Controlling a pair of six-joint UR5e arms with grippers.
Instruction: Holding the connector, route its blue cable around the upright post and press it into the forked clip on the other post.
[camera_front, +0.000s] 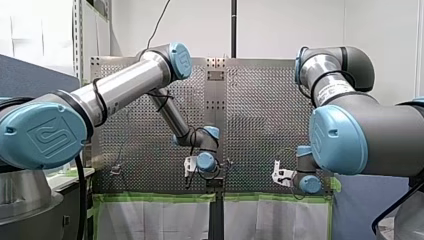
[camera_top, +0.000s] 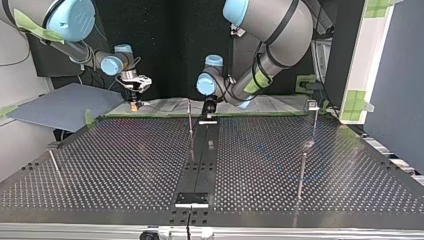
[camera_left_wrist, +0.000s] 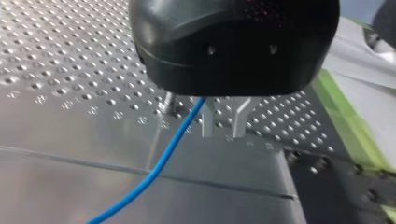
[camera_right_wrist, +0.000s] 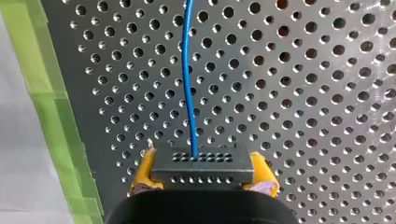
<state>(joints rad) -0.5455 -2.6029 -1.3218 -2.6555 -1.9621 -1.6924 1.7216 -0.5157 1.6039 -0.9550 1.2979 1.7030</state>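
On my right gripper (camera_right_wrist: 203, 179), fingers clamped on a dark grey rectangular connector (camera_right_wrist: 203, 164) with two rows of small holes, one yellow pad (camera_right_wrist: 144, 169) pressed against each short side. From the middle of the connector's face, a thin blue cable (camera_right_wrist: 188, 79) running straight ahead of the fingers, over the perforated metal table (camera_right_wrist: 303, 93). Off to one side of the cable, along the table's edge, a strip of green tape (camera_right_wrist: 51, 112).

On my left gripper (camera_left_wrist: 223, 128), two bare metal fingers (camera_left_wrist: 206, 122) spread apart. In the left wrist view, the blue cable slanting up over the table to just beside one finger, outside the gap; touching or not, cannot tell. Close on the cable's other side, the foot of a thin metal upright post (camera_left_wrist: 166, 106).

In the top view, right gripper low over the table's far edge, towards the left; left gripper at the far edge near the middle, with the thin post just to its left. Well apart at the far right, a second metal post with a small block-like head (camera_top: 313, 106); fork not discernible.
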